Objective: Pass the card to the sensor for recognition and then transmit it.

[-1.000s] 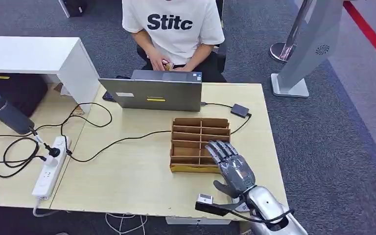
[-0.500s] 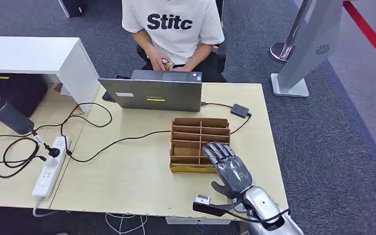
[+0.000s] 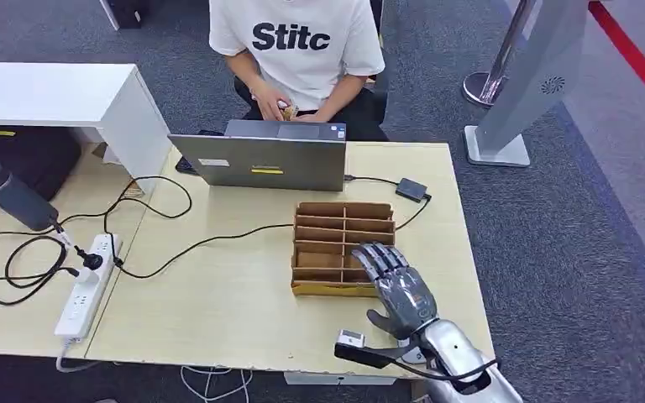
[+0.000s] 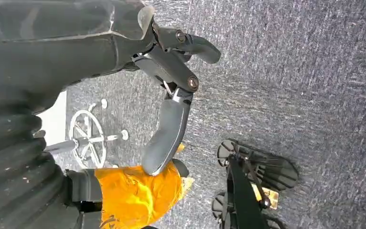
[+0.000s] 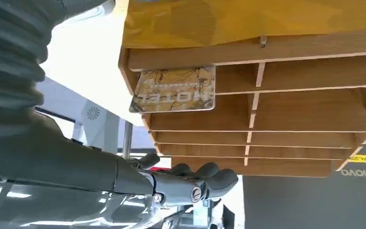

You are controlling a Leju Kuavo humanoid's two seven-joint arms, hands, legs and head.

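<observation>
A patterned card (image 5: 174, 89) stands in a front slot of the wooden slotted box (image 3: 340, 220), seen in the right wrist view. My right hand (image 3: 399, 285) hovers over the box's near right corner with its fingers (image 5: 190, 179) spread, holding nothing and apart from the card. A small black reader (image 3: 411, 188) lies on the table beyond the box, wired to the laptop (image 3: 269, 164). My left hand (image 4: 171, 95) hangs over the grey carpet with its fingers apart, holding nothing.
A person in a white T-shirt (image 3: 294, 42) sits behind the laptop with a small object in their hands. Cables and a white power strip (image 3: 86, 285) lie on the table's left part. A grey stand (image 3: 521, 84) rises at the far right.
My right hand drifted slightly toward me and left, then back over the box's near right corner. Nothing else has moved.
</observation>
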